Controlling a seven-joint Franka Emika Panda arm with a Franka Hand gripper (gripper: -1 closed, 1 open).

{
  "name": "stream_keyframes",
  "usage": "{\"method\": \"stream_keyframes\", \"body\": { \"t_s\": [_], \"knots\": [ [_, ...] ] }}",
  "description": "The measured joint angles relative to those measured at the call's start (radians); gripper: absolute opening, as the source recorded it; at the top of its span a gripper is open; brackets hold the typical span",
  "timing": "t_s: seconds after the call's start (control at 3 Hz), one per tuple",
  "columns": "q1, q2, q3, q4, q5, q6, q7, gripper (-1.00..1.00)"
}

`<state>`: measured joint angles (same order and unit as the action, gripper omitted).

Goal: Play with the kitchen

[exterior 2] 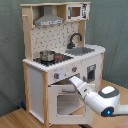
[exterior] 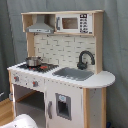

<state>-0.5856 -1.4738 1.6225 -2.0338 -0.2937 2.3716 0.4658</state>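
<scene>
Open floor before the kitchen (exterior 2: 60, 65).

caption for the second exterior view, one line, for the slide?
Franka arm reaching toward the oven door of a white-and-wood toy kitchen, steel pot on the hob.

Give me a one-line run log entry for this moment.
arm: reaching toward oven front | gripper: just below the knobs, state unclear | oven door: partly open | pot: on hob | kitchen: upright

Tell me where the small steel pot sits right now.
In both exterior views, the small steel pot stands on the hob, under the grey hood, with the sink beside.
</scene>
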Motion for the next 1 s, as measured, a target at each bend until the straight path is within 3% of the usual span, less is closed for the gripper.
{"method": "stream_keyframes", "body": {
  "t_s": [1.0],
  "knots": [
    [-0.004, 0.049, -0.083, -0.04, 0.022, -0.005, -0.316, 1.0]
  ]
}}
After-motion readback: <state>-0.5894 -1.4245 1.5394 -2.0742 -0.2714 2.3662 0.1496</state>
